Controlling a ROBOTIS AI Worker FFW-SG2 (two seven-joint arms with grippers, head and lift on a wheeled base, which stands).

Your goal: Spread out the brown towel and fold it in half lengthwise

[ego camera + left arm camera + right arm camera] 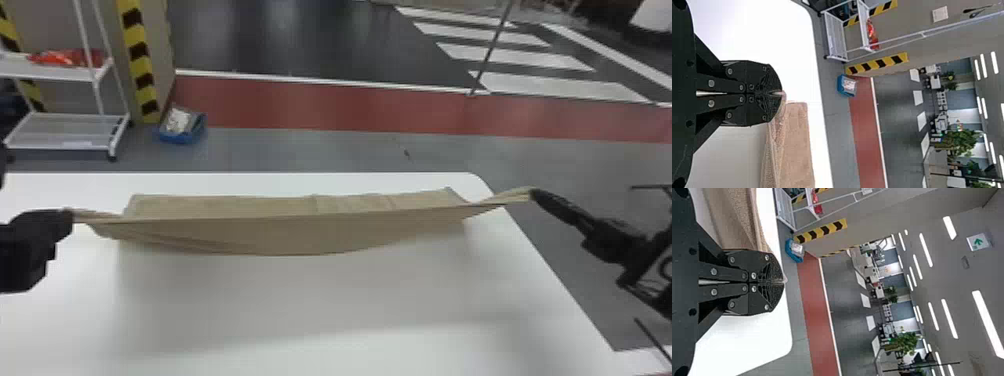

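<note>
Stretching between the flat-fingered black left gripper (781,93) and matching right gripper (784,282), both clamped on it, the long brown cloth towel (290,235) looks spread — lengthwise folding seems unfinished.

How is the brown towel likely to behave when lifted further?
The towel is probably floppy, since it sags between the two grippers. It likely won't roll or tip, as its far part seems to lie limp on the table.
</note>
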